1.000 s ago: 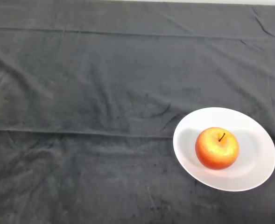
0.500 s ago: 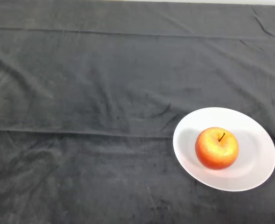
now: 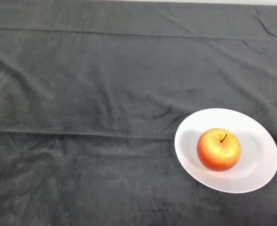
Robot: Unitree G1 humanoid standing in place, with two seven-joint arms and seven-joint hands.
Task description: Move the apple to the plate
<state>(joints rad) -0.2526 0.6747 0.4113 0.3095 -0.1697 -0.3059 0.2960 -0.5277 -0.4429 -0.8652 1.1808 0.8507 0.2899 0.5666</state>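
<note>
A red and yellow apple [image 3: 218, 149] with a short dark stem stands upright in the middle of a white oval plate [image 3: 260, 136]. The plate lies on the dark cloth at the right side of the head view, slightly below mid-height.
The dark cloth [image 3: 91, 108] covers the whole table, with creases and folds running across it. The table's far edge shows as a pale strip [image 3: 213, 2] along the top.
</note>
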